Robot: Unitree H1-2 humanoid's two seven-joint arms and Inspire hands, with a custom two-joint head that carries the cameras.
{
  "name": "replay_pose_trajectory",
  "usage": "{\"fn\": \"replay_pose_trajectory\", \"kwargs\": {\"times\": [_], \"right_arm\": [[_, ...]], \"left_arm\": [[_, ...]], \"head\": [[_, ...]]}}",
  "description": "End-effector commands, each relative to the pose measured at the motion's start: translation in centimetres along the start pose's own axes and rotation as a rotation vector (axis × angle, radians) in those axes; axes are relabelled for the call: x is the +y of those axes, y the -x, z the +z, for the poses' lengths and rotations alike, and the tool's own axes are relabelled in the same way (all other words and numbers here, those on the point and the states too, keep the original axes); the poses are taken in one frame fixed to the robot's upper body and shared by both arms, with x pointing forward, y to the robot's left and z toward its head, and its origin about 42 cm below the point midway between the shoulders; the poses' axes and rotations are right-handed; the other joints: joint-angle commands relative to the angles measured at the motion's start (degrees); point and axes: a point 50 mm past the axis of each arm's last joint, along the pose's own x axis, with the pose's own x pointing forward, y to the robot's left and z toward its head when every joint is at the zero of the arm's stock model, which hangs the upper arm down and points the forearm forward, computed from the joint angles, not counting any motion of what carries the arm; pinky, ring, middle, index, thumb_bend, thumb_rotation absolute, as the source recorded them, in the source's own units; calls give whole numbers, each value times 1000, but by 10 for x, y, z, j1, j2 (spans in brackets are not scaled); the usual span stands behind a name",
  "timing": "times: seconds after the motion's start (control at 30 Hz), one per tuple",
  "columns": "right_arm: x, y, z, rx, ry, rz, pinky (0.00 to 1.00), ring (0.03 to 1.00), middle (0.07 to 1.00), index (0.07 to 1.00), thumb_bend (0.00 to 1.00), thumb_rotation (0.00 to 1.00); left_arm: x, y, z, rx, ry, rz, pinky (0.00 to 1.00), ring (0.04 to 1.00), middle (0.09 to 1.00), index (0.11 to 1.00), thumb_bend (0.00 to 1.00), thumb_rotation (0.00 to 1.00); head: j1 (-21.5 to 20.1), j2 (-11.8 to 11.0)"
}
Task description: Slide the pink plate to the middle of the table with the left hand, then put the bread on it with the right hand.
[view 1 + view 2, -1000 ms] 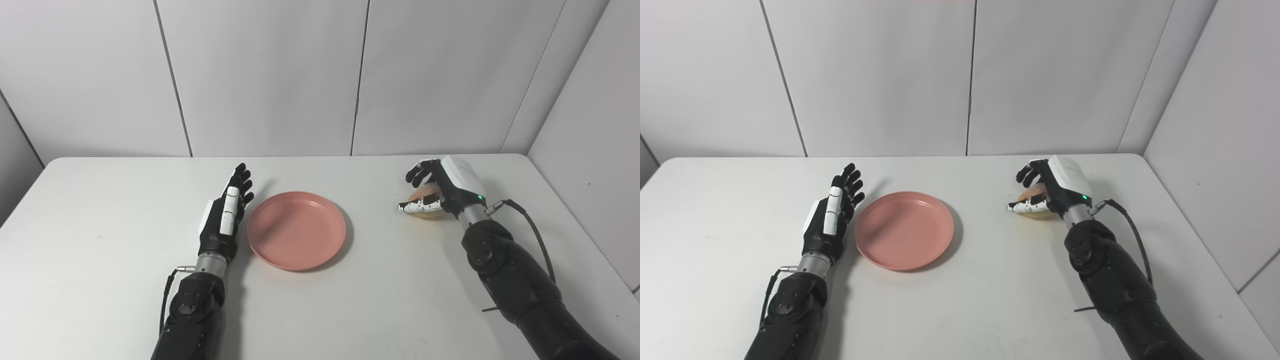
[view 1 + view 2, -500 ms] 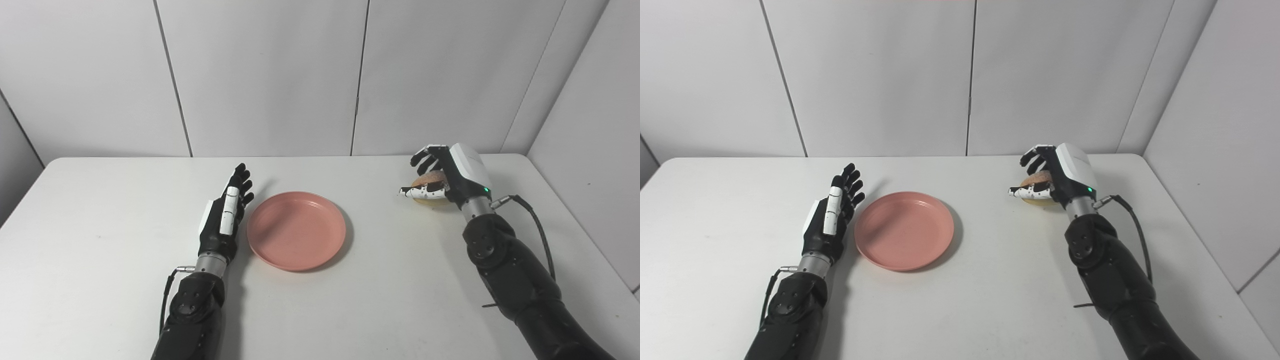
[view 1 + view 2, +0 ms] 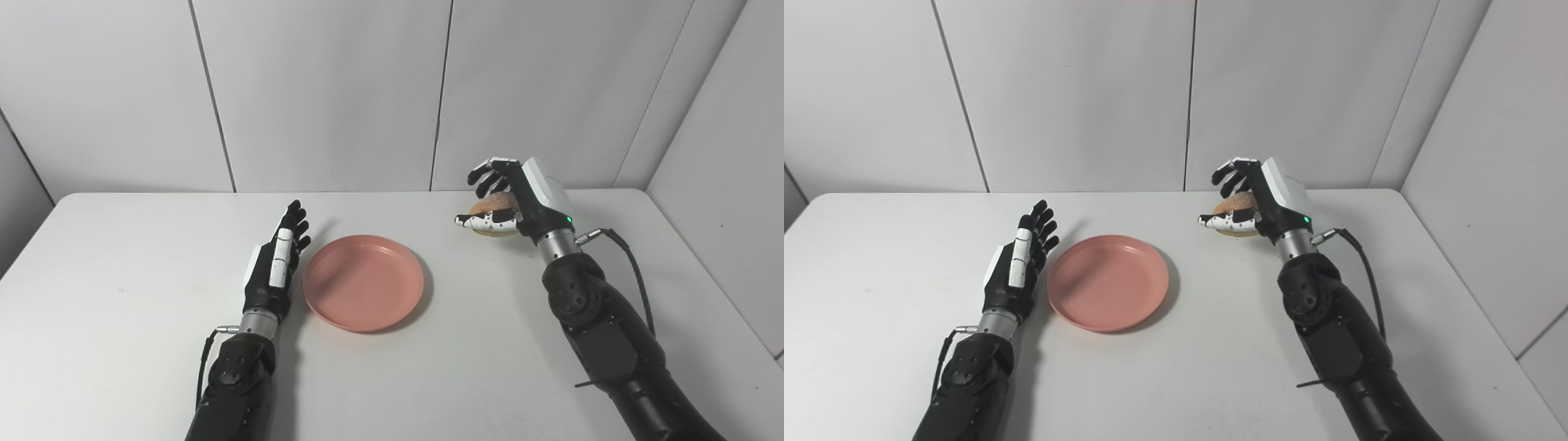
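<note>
The pink plate (image 3: pixel 362 282) lies flat near the middle of the white table (image 3: pixel 122 257), with nothing on it. My left hand (image 3: pixel 274 265) rests just left of the plate's rim, open, fingers straight and pointing away from me. My right hand (image 3: pixel 513 205) is raised above the table to the right of the plate and beyond it. It is shut on the round brown bread (image 3: pixel 492 212), thumb underneath and fingers over the top. In the right eye view the bread (image 3: pixel 1236 215) shows between the same fingers.
Grey wall panels (image 3: pixel 318 92) rise right behind the table's far edge, and another panel closes in on the right. A black cable (image 3: pixel 631 269) loops off my right forearm.
My right hand has lifted the bread off the table and carried it up and to the left, toward the plate. The left hand and the plate have stayed still.
</note>
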Motion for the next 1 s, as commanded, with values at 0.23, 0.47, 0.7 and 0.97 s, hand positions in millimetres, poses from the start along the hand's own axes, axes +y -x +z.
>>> {"fn": "replay_pose_trajectory", "kwargs": {"times": [0.23,0.47,0.7,0.97], "right_arm": [[3,-25,51,-150,-36,-22,263,380,463,520,510,0],[24,-28,74,-185,-99,17,319,421,521,485,511,0],[52,-29,95,-247,-92,55,243,371,448,526,508,0],[84,-30,110,-260,-100,108,237,367,452,521,508,0]], "left_arm": [[-6,-5,8,-40,-4,-7,945,973,974,948,684,1000],[-7,-3,9,-43,-14,-12,952,976,975,949,698,1000],[-8,-2,10,-42,-13,-6,943,971,971,946,700,1000],[-9,-1,12,-44,-16,-9,950,976,975,951,696,1000]], "head": [[4,2],[11,8],[15,14],[21,20]]}}
